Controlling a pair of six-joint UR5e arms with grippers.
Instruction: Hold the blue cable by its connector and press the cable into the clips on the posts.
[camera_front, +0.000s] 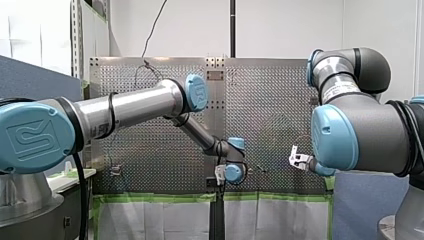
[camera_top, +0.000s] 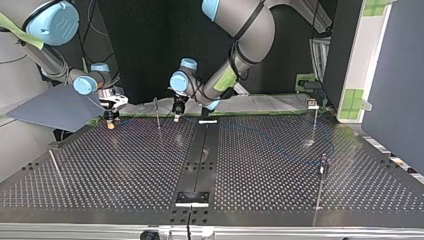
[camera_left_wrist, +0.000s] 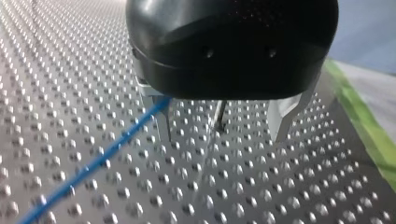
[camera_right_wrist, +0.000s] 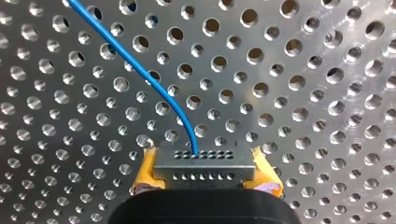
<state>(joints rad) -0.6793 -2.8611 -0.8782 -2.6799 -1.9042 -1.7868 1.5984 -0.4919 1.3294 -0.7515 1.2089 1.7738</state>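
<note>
In the right wrist view my right gripper (camera_right_wrist: 205, 181) is shut, yellow pads clamped on the grey connector (camera_right_wrist: 203, 161). The blue cable (camera_right_wrist: 140, 65) leaves the connector's top and curves away over the perforated plate. In the left wrist view my left gripper (camera_left_wrist: 223, 135) is open, metal fingers (camera_left_wrist: 283, 116) spread wide. A thin post (camera_left_wrist: 218, 116) stands between them. The blue cable (camera_left_wrist: 98, 161) runs past the other finger and away across the table. In the top view my right gripper (camera_top: 110, 122) is at the far left edge and my left gripper (camera_top: 176, 115) is near the far middle.
More thin posts stand on the table: one (camera_top: 157, 114) between the two grippers, others at the top view's right (camera_top: 315, 117) (camera_top: 323, 165). A black centre strip (camera_top: 200, 155) runs across the plate. Green tape (camera_left_wrist: 364, 126) marks the table's edge beside my left gripper.
</note>
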